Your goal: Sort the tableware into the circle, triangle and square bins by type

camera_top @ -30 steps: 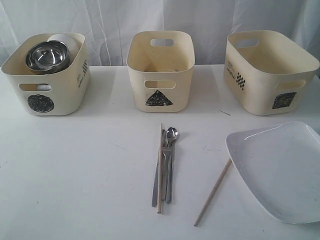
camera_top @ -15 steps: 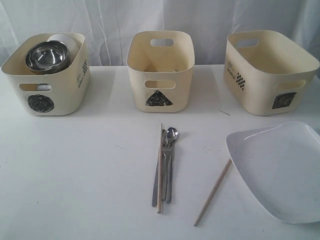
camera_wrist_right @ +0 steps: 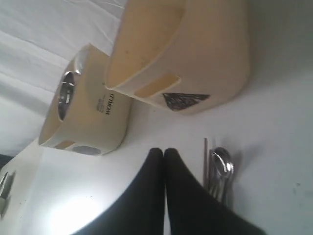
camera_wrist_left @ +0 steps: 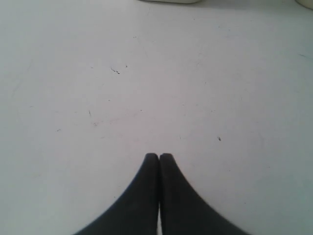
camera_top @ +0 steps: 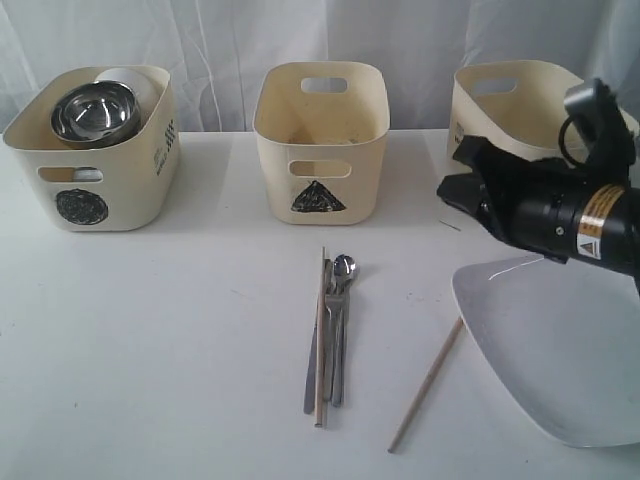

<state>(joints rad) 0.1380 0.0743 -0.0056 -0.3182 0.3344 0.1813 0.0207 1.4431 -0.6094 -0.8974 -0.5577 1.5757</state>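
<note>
We judge the sort as partly done. The circle bin (camera_top: pixel 125 195), at ten o'clock on the table (camera_top: pixel 180 330), holds the steel bowl (camera_top: pixel 95 112) with the white bowl (camera_top: pixel 135 80) behind it; we cannot make out the mugs, which may sit beneath them.

The triangle bin (camera_top: pixel 275 180) at twelve o'clock and the square bin (camera_top: pixel 520 100) at two o'clock look empty as far as we can see. The steel cutlery (camera_top: pixel 338 340) lies bundled near the table's centre, towards six o'clock from the triangle bin, with one chopstick (camera_top: pixel 320 340) lying along it; the second chopstick (camera_top: pixel 427 383) lies apart at five o'clock, its far end beside the plate (camera_top: pixel 560 350); the plate rests flat at four o'clock.

The right gripper (camera_top: pixel 445 188) hangs above the table at about three o'clock, between the square bin and the plate, its fingers pressed together on nothing. The left gripper (camera_wrist_left: pixel 159 157) hovers over bare table, fingers likewise pressed together and empty. So the cutlery, both chopsticks and the plate are left to sort.
</note>
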